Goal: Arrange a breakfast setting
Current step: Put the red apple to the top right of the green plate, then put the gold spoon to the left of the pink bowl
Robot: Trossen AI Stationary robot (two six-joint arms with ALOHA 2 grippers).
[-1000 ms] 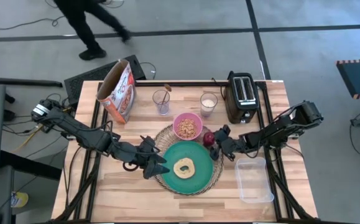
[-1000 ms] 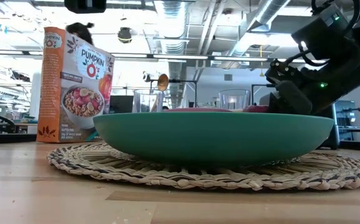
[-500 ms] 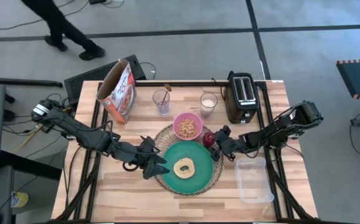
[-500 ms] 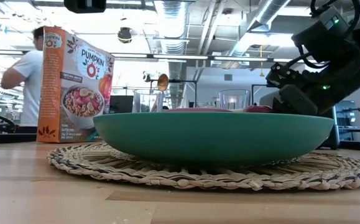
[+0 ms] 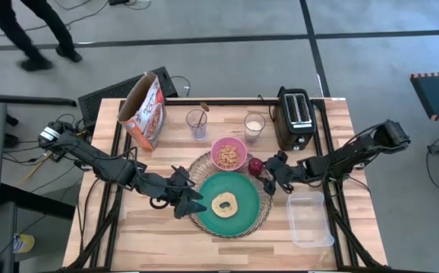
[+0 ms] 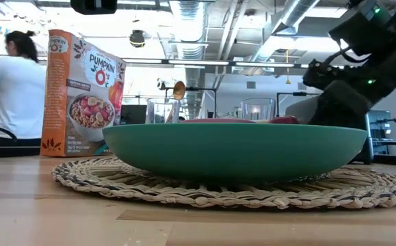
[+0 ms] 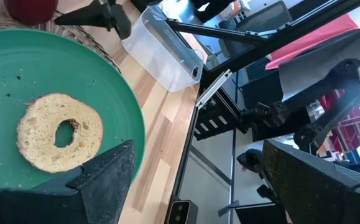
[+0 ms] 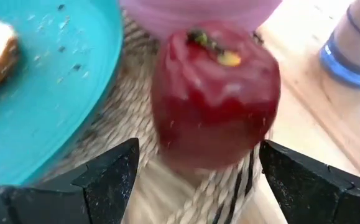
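The teal plate (image 5: 238, 189) lies on the round woven charger (image 5: 204, 163) and holds the tan bagel (image 5: 224, 203). The pink bowl (image 5: 229, 154), filled with cereal, sits on the charger's far part. The dark red fruit (image 5: 255, 166) rests on the charger beside the bowl, stem end up (image 8: 214, 46). The small spoon (image 5: 204, 108) stands in a glass (image 5: 196, 123). My left gripper (image 5: 196, 200) is open high above the plate's left rim. My right gripper (image 5: 271, 173) is open just right of the fruit, its fingers (image 8: 108, 177) on either side of the fruit and apart from it. My left gripper comes level from the table's left, one finger (image 7: 105, 177) over the plate's rim (image 7: 139, 134) and the other beyond it. Neither finger touches the plate.
A cereal box (image 5: 145, 112) stands at the far left, a glass of milk (image 5: 254, 126) and a black toaster (image 5: 295, 117) at the far right. A clear plastic tub (image 5: 308, 220) lies at the near right. A person walks beyond the table (image 5: 22, 30).
My right gripper has drawn back toward the table's right edge, away from the dark red fruit, which stays on the charger. The person beyond the table has walked on to the left.
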